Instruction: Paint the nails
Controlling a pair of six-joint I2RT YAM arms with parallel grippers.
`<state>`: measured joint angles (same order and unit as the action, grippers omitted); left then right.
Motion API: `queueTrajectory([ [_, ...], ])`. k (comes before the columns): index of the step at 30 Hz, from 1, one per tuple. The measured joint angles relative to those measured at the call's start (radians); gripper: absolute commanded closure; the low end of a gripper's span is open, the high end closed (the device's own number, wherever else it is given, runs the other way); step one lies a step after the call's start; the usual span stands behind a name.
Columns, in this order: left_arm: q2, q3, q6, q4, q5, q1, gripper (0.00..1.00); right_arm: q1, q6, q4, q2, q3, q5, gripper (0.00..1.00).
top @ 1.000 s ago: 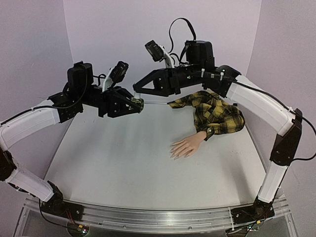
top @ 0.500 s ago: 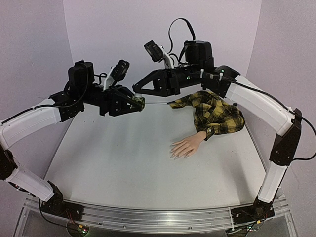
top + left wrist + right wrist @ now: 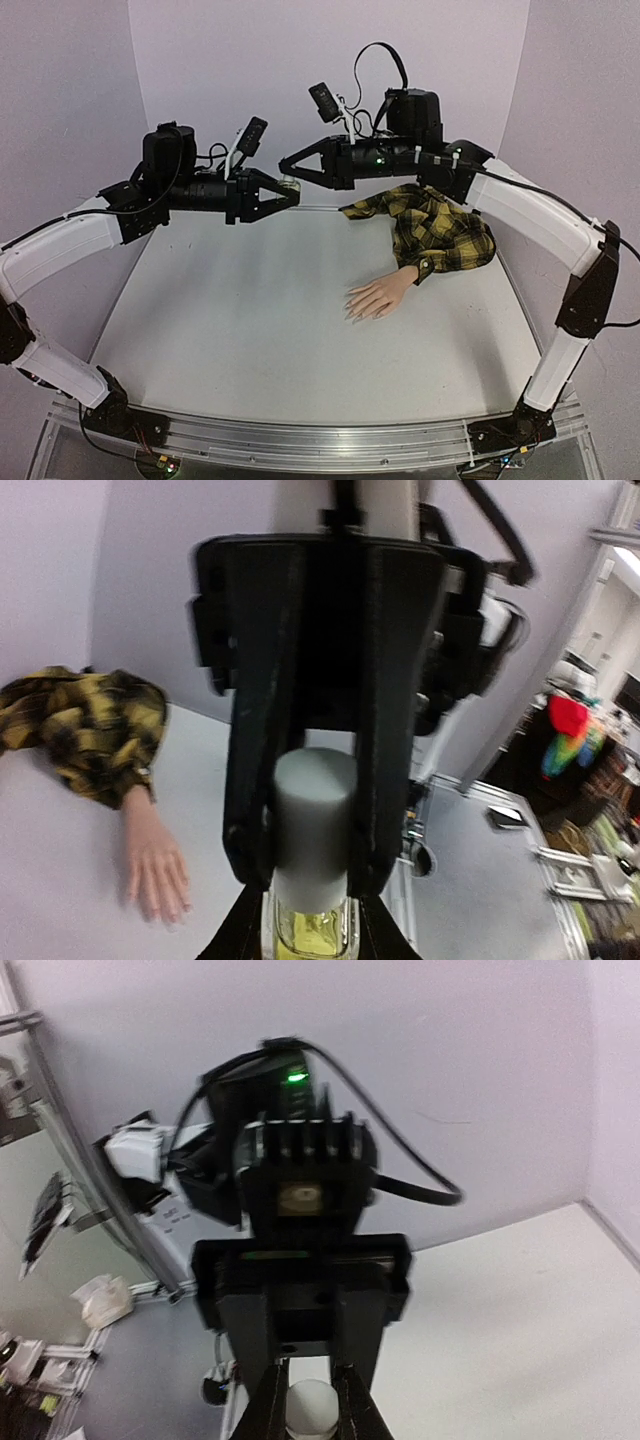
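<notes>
My left gripper (image 3: 282, 193) is shut on a tiny yellowish bottle (image 3: 310, 932), held high above the back of the table. My right gripper (image 3: 290, 171) meets it from the right, and its fingers (image 3: 250, 820) are shut on the bottle's white cap (image 3: 312, 810). In the right wrist view the cap (image 3: 311, 1410) sits between my right gripper's (image 3: 310, 1400) fingertips, with the left gripper's black body (image 3: 300, 1290) facing the camera. The mannequin hand (image 3: 378, 296) lies palm down on the table, well below and to the right. Its nails (image 3: 352, 306) point left and are too small to make out.
The yellow-and-black plaid sleeve (image 3: 440, 230) lies bunched at the back right of the white table (image 3: 250, 330). Purple walls close in the back and both sides. A metal rail (image 3: 320, 435) runs along the near edge.
My left gripper has risen and rolled with the bottle. The right gripper's jaws, shut on the cap before, are still shut on it.
</notes>
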<state>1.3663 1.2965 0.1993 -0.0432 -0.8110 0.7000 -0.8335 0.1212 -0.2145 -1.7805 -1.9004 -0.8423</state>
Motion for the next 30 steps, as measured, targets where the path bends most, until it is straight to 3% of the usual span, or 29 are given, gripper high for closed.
queueTrajectory([
  [4, 0.022, 0.016, -0.024, -0.057, 0.341, 0.031, 1.0, -0.035, 0.046, 0.026, 0.008, 0.047, 0.367, 1.0],
  [6, 0.053, 0.033, -0.047, -0.064, 0.45, 0.044, 1.0, -0.091, 0.077, 0.025, 0.007, 0.055, 0.641, 1.0],
  [9, 0.089, 0.055, -0.073, -0.061, 0.53, 0.062, 1.0, -0.17, 0.107, 0.015, -0.008, 0.047, 0.963, 1.0],
  [13, 0.108, 0.064, -0.085, -0.042, 0.584, 0.074, 1.0, -0.228, 0.131, -0.017, -0.058, -0.022, 1.206, 1.0],
  [16, 0.109, 0.063, -0.091, -0.033, 0.596, 0.075, 1.0, -0.243, 0.139, -0.036, -0.085, -0.062, 1.27, 1.0],
  [18, 0.108, 0.058, -0.095, -0.018, 0.585, 0.074, 1.0, -0.246, 0.134, -0.052, -0.09, -0.079, 1.279, 0.92],
  [20, 0.103, 0.044, -0.098, 0.007, 0.558, 0.072, 1.0, -0.249, 0.121, -0.069, -0.089, -0.088, 1.276, 0.65],
  [25, 0.07, -0.012, -0.107, 0.019, 0.462, 0.005, 1.0, -0.261, 0.074, -0.141, -0.042, -0.066, 1.181, 0.23],
  [27, 0.055, -0.031, -0.124, 0.017, 0.386, -0.025, 1.0, -0.258, 0.057, -0.158, 0.011, -0.031, 1.102, 0.09],
  [30, 0.029, -0.05, -0.145, 0.011, 0.25, -0.026, 1.0, -0.211, 0.046, -0.167, 0.117, 0.03, 0.919, 0.04],
])
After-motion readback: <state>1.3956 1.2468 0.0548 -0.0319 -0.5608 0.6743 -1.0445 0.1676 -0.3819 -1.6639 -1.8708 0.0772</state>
